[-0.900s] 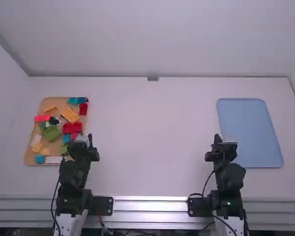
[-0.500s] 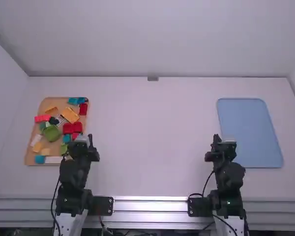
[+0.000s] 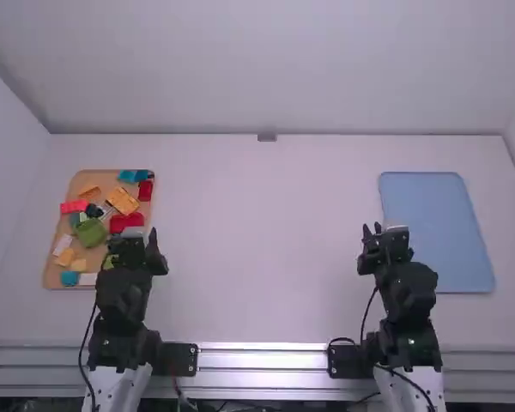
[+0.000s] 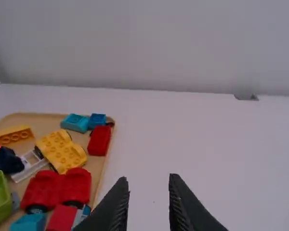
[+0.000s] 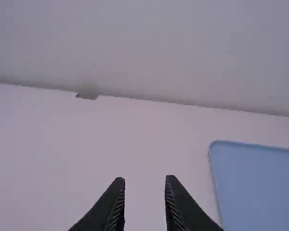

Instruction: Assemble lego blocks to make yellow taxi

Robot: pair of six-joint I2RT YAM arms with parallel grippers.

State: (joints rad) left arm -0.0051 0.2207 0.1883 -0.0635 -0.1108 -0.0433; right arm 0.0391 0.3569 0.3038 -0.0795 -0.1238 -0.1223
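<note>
Left gripper (image 3: 145,239) and right gripper (image 3: 372,232), both slightly open, have been shifted; tan tray (image 3: 81,178) and blue tray (image 3: 433,223) are separated by bare table (image 3: 266,232).

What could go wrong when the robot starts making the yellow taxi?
The yellow wheeled block sits close to the red wheeled block, so the left end effector might bump both. The small red brick lies by the edge of the tray, so a nudge could push it off.
</note>
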